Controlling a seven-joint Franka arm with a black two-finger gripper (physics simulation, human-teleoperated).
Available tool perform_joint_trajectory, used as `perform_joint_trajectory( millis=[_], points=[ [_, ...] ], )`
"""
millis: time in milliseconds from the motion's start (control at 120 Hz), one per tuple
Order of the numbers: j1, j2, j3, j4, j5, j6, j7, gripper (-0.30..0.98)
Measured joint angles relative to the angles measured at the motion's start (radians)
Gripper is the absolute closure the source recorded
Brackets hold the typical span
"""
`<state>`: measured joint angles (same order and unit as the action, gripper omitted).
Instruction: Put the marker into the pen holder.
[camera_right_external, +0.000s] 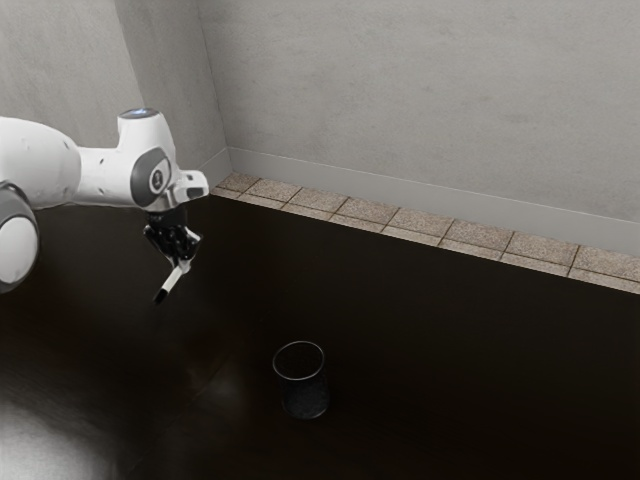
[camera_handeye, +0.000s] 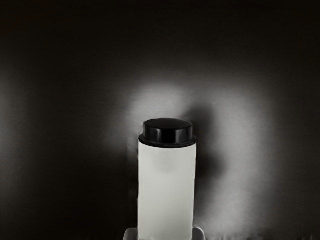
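On the dark table (camera_right_external: 450, 350), the upright pen holder (camera_right_external: 305, 397) could topple if struck; well apart from it, the gripper (camera_right_external: 184, 261) pinches the marker (camera_right_external: 173, 282) aloft, whose slant could make its black end (camera_right_external: 161, 296) snag the rim (camera_right_external: 299, 342)

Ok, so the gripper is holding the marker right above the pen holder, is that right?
Not quite. The gripper is holding the marker, but not above the pen holder: the exterior view shows the marker well off toward that view's left.
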<state>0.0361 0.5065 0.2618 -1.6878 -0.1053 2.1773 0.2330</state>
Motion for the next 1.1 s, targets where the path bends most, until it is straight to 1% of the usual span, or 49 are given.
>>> perform_joint_trajectory(
  millis=[133,192,258,425,483,550,608,683,1100],
  points=[
    [-0.001,-0.189,-0.075,-0.147,0.007,0.106,-0.004,0.74],
    [-0.001,-0.294,-0.122,-0.242,0.011,0.168,-0.005,0.74],
    [0.0,-0.382,-0.176,-0.325,0.015,0.243,-0.007,0.74],
    [-0.006,-0.541,-0.308,-0.49,0.018,0.416,-0.009,0.75],
    [-0.02,-0.583,-0.339,-0.536,0.018,0.463,-0.008,0.75],
    [-0.016,-0.606,-0.367,-0.571,0.016,0.503,-0.007,0.75],
    [0.005,-0.616,-0.411,-0.589,0.013,0.53,-0.005,0.75],
    [-0.001,-0.619,-0.456,-0.596,0.011,0.556,-0.003,0.75],
    [-0.002,-0.604,-0.599,-0.639,-0.004,0.607,0.015,0.73]
  ],
)
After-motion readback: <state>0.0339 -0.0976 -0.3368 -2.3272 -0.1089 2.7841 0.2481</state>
